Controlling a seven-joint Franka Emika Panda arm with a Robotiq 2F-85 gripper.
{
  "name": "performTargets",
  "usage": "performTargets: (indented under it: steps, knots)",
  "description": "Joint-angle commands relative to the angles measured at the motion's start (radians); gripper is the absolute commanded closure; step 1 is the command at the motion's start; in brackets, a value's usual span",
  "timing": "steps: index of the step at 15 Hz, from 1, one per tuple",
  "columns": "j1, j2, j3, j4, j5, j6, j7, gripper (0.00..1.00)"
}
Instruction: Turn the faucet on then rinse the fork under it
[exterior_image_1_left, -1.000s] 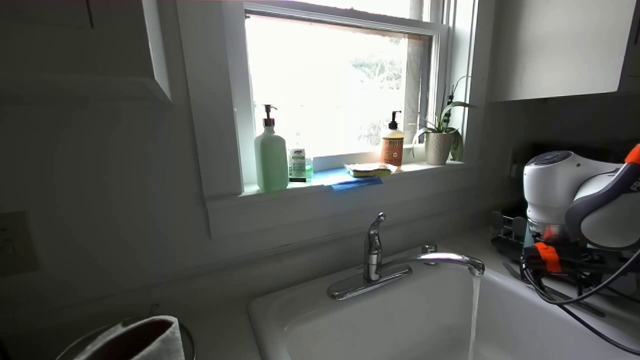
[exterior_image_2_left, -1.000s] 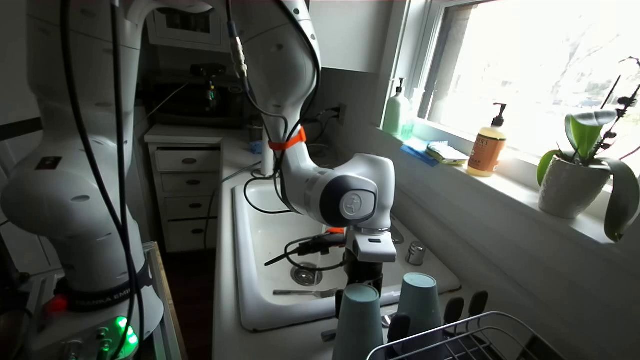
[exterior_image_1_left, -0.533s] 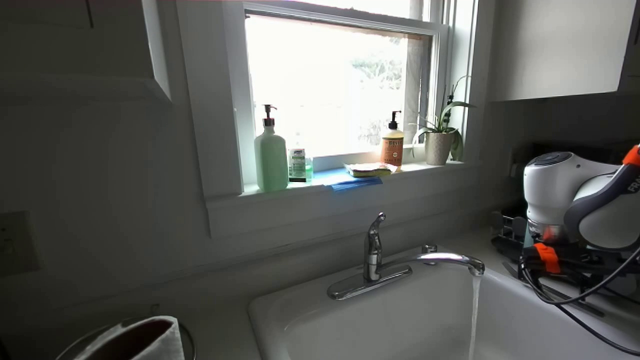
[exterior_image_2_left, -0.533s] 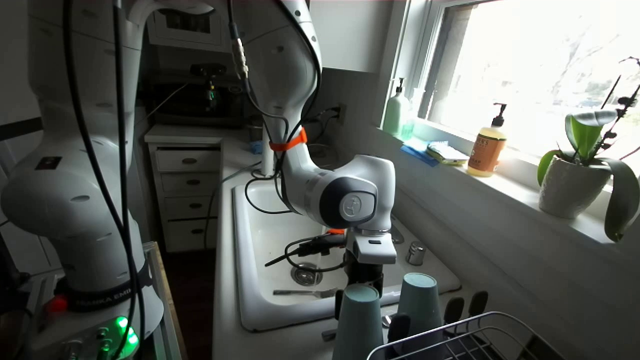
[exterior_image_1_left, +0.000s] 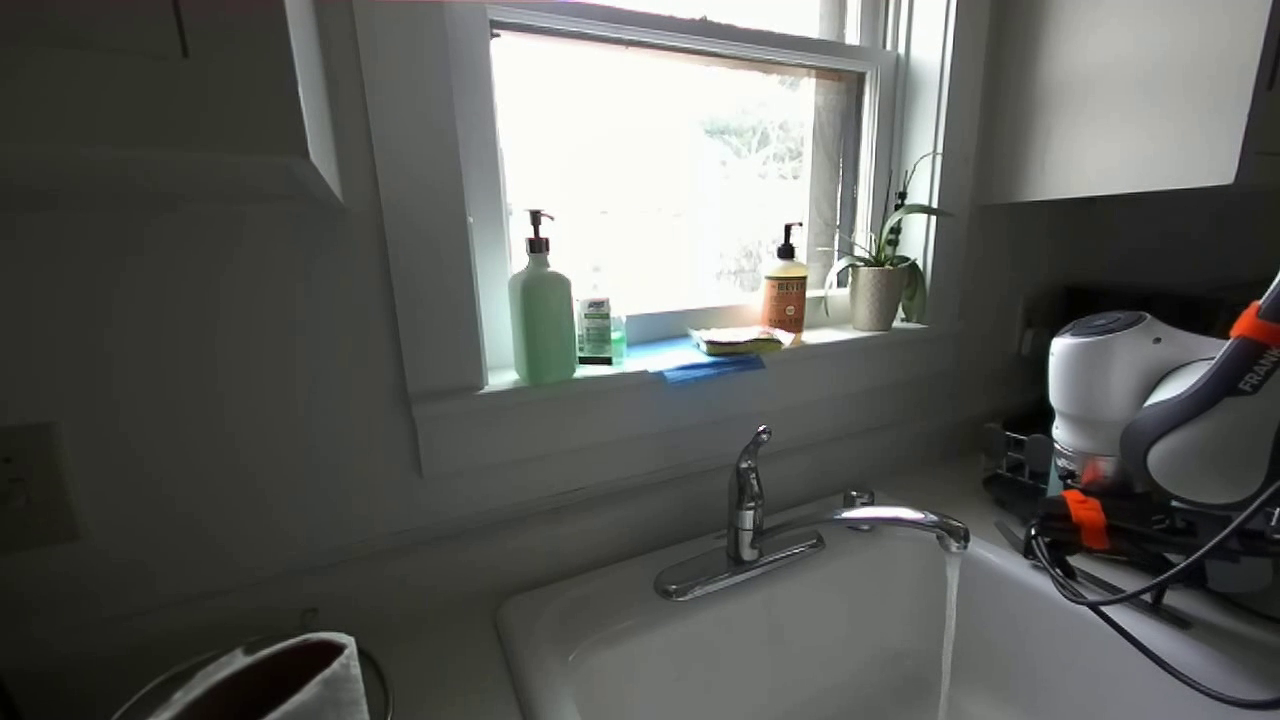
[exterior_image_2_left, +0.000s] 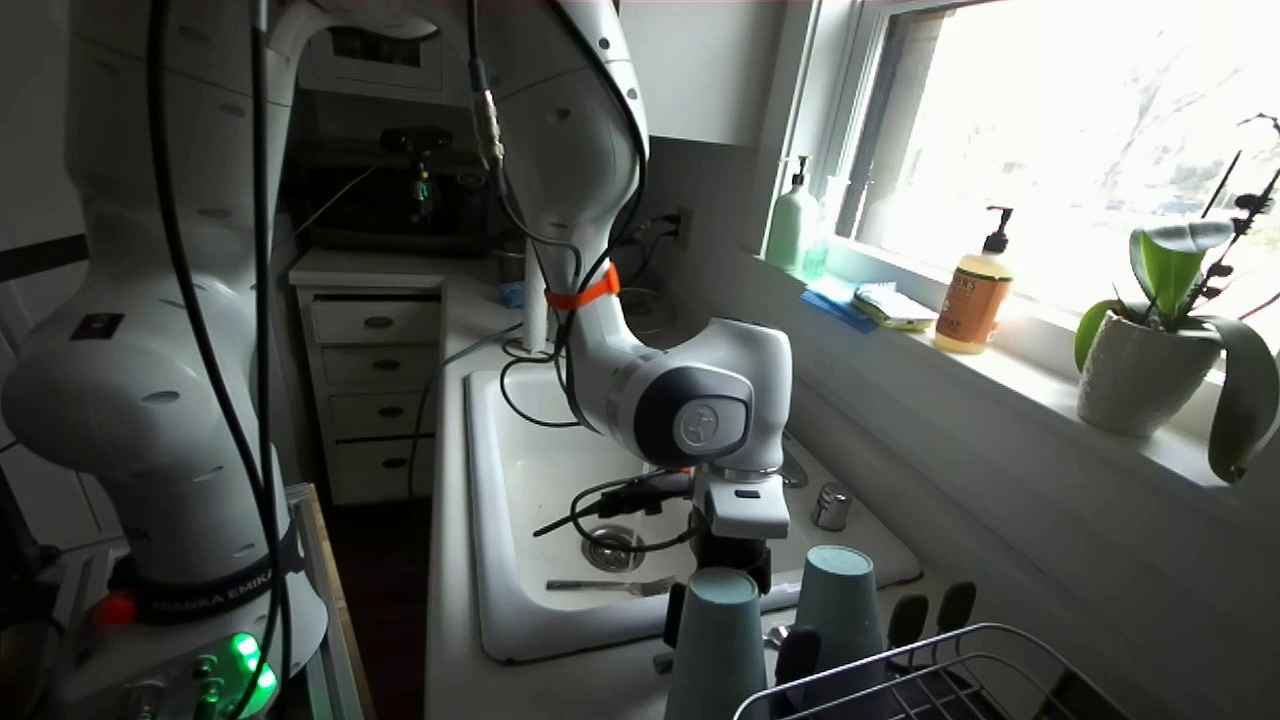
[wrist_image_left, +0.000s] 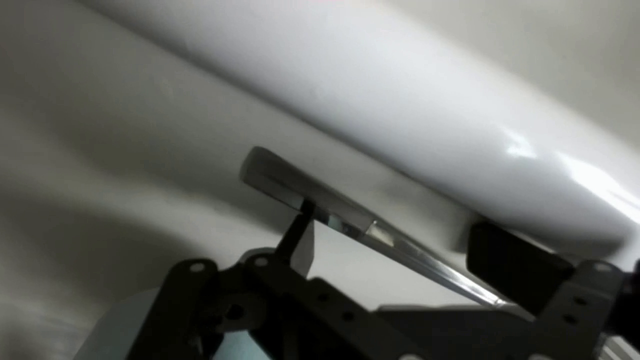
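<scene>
1. From where I stand, the step in hand looks like picking up the fork (wrist_image_left: 400, 248); the faucet (exterior_image_1_left: 748, 540) is already on, and water (exterior_image_1_left: 949, 620) falls from it into the sink (exterior_image_2_left: 485, 500).
2. What I take for the fork lies flat on the tabletop (exterior_image_2_left: 560, 685), just beside the sink's raised rim. One end is hidden in the wrist view, so I can't swear to its kind.
3. The end effector (wrist_image_left: 392, 218) has its fingers (wrist_image_left: 515, 265) spread wide, gripping nothing. They seem lined up more along the fork than across it, so I'd rotate until they straddle it.
4. Then go down till the tips nearly brush the tabletop, squeeze firmly, and lift straight up to clear the rim before swinging toward the water. Thin, smooth metal could slide out of a shallow pinch.
5. Mind the upturned cups (exterior_image_2_left: 718, 650) close by; a careless turn could knock one over. They are at the dish rack (exterior_image_2_left: 990, 627); in it or beside it, I can't tell.
6. Another piece of cutlery (exterior_image_2_left: 600, 585) lies in the sink near the drain (exterior_image_2_left: 612, 550); I can't make out what it is.
7. It is dim in here, with daylight coming through the window (exterior_image_1_left: 660, 170). Along the sill (exterior_image_2_left: 1035, 385) stand a green soap bottle (exterior_image_1_left: 543, 325), an orange-labelled bottle (exterior_image_1_left: 785, 300) and a potted plant (exterior_image_1_left: 875, 297), with a sponge (exterior_image_1_left: 740, 342) lying between the bottles.
</scene>
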Motion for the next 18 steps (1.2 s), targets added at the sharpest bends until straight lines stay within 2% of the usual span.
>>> performTargets:
  steps: [1, 7, 9, 13, 14, 15, 16, 18]
  knots:
    - [0.02, 0.023, -0.02, 0.003, 0.016, 0.032, -0.012, 0.49]
    - [0.019, 0.019, -0.017, 0.006, 0.021, 0.027, -0.021, 0.91]
    - [0.017, 0.018, -0.018, 0.008, 0.023, 0.026, -0.024, 1.0]
    - [0.018, 0.019, -0.023, 0.008, 0.022, 0.029, -0.027, 1.0]
    - [0.051, 0.072, 0.003, 0.073, 0.052, -0.025, 0.027, 1.0]
    - [0.055, 0.076, 0.005, 0.083, 0.056, -0.028, 0.033, 1.0]
    - [-0.021, 0.05, 0.008, 0.063, 0.108, 0.038, -0.092, 1.0]
    - [-0.02, 0.032, -0.021, 0.077, 0.111, 0.031, -0.138, 1.0]
